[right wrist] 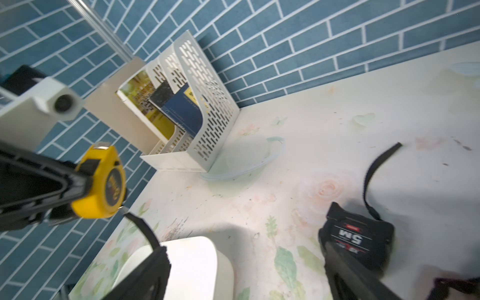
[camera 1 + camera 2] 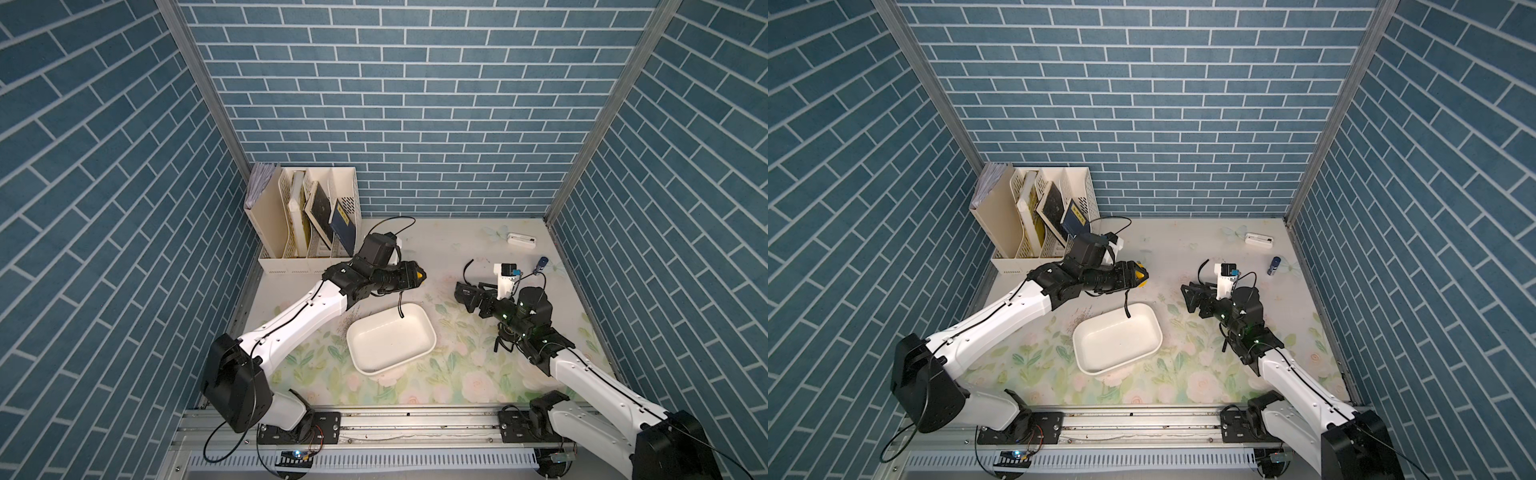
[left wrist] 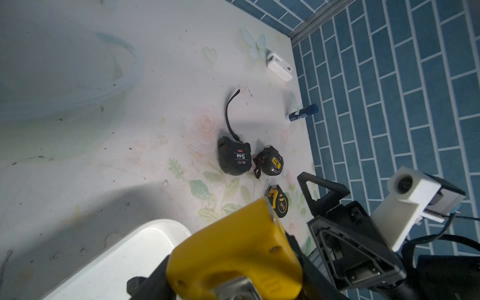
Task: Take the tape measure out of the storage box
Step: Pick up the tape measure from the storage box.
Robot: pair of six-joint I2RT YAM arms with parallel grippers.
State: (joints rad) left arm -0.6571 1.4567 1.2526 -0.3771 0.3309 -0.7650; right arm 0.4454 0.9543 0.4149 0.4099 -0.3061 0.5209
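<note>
Gripped the yellow tape measure (image 2: 421,275) in the closed left hand (image 2: 411,276), lifted off the counter (image 2: 316,365) at about 12 o'clock of the storage box (image 2: 390,343). Showed the box bare inside in both top views. Dangled a black strap (image 2: 400,305) from the case down to the box's far rim; could not tell whether touching. Risked, by the look of it, catching that strap on the rim and dragging the light box along, or jerking the case askew in a grip on one end only. Held the right hand (image 2: 464,297) spread wide and empty at about 2 o'clock of the box, just beside a black tape measure (image 1: 358,241) lying on the counter. Risked a brush between the two hands, or a knock to the black tape measure, if set down into that crowded patch.
</note>
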